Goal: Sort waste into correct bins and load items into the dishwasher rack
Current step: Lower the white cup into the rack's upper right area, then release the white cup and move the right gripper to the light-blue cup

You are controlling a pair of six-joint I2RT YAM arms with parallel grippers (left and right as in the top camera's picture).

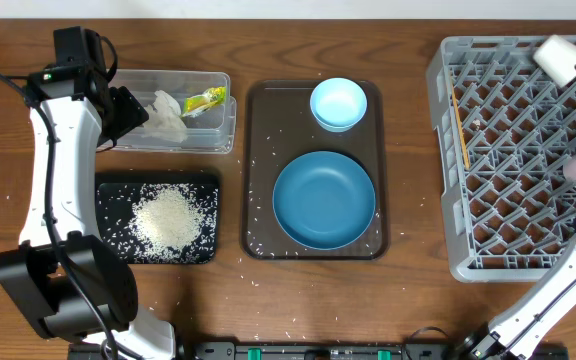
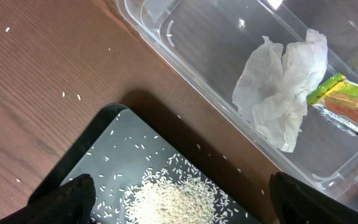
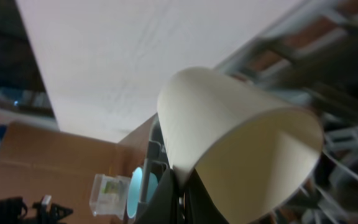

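One thin pinch: your right fingers point(image 3: 169, 200) clamp the white cup point(image 3: 229, 137) by its rim, dishwasher rack point(image 1: 508, 200) beneath them; tilted, it may slip out. Your left fingers point(image 2: 73, 198) stand apart.

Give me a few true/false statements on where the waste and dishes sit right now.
1. The tissue and wrapper lie in the clear tub. True.
2. The rice pile sits on the brown tray. False: it is in the black tray.
3. The right gripper holds the white cup. True.
4. The blue plate is in the rack. False: it lies on the brown tray.
5. The left gripper is shut on the tissue. False: it is open and empty.
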